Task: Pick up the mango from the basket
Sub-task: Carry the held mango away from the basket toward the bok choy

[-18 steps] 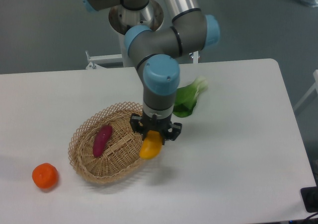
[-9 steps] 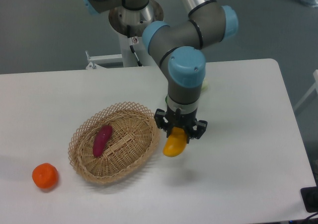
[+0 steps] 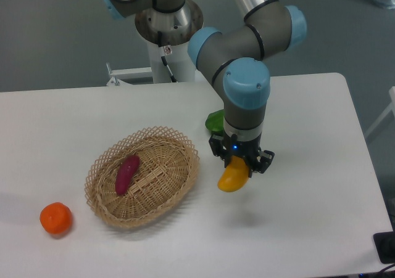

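The yellow-orange mango (image 3: pixel 233 176) hangs above the white table, to the right of the basket, held at its upper end by my gripper (image 3: pixel 240 162), which is shut on it. The tan wicker basket (image 3: pixel 105 167) sits left of the gripper and is apart from the fruit. Inside it lies a dark purple-red oblong vegetable (image 3: pixel 127 174).
A round orange fruit (image 3: pixel 56 219) rests on the table (image 3: pixel 308 228) near the front left. A green leafy vegetable (image 3: pixel 214 122) lies behind my arm, mostly hidden by it. The arm's base stands at the table's back edge.
My gripper has carried the mango rightward, from over the basket's right rim to a spot over the table beyond the basket.
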Available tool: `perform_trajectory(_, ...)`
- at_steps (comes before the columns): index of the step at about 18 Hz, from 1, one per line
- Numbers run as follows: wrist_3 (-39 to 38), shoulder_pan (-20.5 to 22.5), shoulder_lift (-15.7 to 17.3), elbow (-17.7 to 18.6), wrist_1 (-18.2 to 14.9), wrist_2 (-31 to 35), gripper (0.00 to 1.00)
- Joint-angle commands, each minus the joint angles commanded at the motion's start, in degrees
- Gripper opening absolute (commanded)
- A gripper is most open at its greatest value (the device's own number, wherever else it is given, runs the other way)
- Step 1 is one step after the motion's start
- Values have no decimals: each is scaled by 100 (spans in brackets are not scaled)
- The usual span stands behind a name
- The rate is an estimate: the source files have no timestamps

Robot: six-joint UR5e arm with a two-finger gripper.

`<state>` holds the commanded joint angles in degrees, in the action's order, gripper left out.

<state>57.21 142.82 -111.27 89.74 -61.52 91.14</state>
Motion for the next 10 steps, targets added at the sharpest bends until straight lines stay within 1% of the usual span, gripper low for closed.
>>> perform_trajectory(3, 351, 79, -97, -131, -9, 0, 37)
perform_trajectory(6, 466, 194, -184, -272, -18, 0, 37)
perform_trajectory(10, 502, 238, -246, -255, 35, 17, 37)
